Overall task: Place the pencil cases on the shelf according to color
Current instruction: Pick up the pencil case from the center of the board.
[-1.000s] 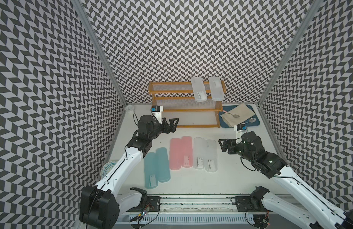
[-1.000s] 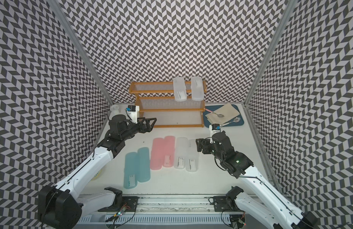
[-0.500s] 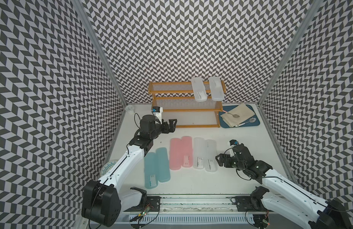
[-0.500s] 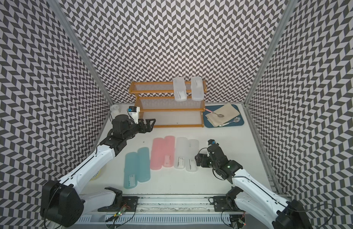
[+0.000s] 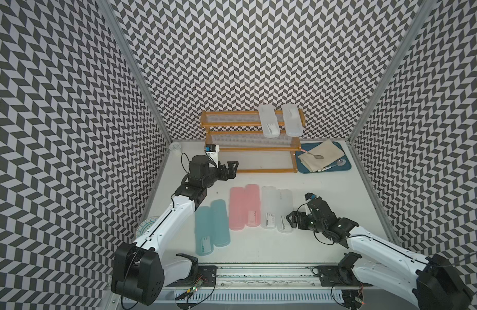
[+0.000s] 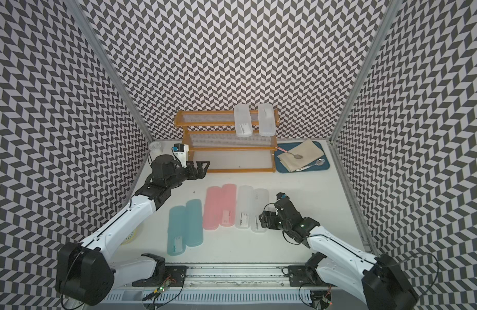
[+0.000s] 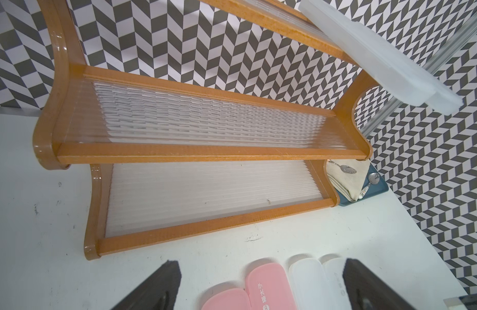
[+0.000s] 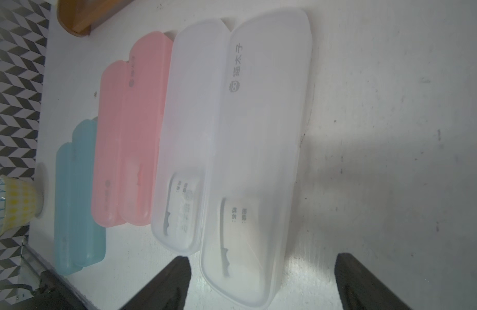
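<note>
- My right hand (image 5: 289,222): fingers apart, either side of near end of rightmost white case (image 5: 284,208) on table (image 5: 328,188).
- My left hand (image 5: 231,169): wide apart, empty, beside shelf (image 5: 259,171) low tier.

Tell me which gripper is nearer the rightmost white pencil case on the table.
Right. The right gripper has open jaws either side of the white pencil case at its near end; the left gripper, also open, hangs by the shelf, beyond the pink cases.
</note>
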{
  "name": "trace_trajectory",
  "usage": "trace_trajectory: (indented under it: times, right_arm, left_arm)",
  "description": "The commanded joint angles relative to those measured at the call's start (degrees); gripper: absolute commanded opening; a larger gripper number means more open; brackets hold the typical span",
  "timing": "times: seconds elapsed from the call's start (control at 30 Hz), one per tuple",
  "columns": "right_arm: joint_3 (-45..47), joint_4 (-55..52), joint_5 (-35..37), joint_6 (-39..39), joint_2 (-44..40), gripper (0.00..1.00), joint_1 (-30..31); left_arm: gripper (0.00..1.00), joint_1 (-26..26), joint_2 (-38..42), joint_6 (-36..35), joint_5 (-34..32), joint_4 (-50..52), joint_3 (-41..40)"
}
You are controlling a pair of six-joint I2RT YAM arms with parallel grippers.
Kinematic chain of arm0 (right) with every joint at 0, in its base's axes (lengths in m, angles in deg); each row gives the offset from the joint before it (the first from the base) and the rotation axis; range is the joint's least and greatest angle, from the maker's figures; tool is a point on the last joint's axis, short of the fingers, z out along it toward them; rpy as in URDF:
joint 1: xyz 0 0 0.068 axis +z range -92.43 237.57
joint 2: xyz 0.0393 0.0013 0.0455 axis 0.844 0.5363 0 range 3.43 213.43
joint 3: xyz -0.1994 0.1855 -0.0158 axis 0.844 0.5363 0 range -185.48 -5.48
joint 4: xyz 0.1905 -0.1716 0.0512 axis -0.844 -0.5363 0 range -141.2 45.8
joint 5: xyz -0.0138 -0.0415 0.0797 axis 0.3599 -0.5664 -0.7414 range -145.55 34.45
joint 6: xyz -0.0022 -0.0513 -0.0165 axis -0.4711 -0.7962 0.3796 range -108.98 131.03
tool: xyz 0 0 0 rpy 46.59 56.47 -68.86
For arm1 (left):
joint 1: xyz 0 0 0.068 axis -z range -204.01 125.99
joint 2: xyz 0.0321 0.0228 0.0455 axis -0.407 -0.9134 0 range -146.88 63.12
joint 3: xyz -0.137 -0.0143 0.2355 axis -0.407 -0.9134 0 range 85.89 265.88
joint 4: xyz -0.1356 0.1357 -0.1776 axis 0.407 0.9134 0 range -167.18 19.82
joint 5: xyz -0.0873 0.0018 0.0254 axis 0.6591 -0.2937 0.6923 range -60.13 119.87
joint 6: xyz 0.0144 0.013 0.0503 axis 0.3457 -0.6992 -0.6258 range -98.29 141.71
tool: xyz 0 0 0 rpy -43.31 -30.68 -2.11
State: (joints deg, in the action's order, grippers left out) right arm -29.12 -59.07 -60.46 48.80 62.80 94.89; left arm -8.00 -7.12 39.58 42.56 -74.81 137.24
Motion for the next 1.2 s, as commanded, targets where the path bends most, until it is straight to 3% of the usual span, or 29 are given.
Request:
trace_trajectory:
  times: [0.0,0.13,0.5,0.8,0.97,1.17]
  right_arm:
    - [-2.7,3.8,1.3,1.5,3.5,0.88,3.1]
    - [-4.9,3.5,4.7,2.7,6.9,0.88,7.0]
    - [-7.0,2.7,9.2,3.4,15.9,0.88,9.9]
    - [-9.2,-8.7,20.7,8.0,18.2,0.89,11.3]
    - [-8.1,-12.7,21.7,9.5,12.3,0.89,11.3]
    - [-5.0,-11.5,18.0,7.0,0.7,0.89,11.3]
  left_arm:
    - [1.0,-0.3,0.3,0.2,0.1,0.3,1.7]
    - [1.0,-0.3,0.5,0.2,0.1,0.3,1.7]
    - [1.0,-0.3,0.4,0.5,0.8,0.1,1.8]
    - [1.0,-0.3,0.6,0.5,0.6,0.3,1.7]
    - [1.0,-0.3,0.6,0.8,0.7,0.4,1.7]
    - [0.99,-0.3,1.2,0.9,0.7,0.4,1.6]
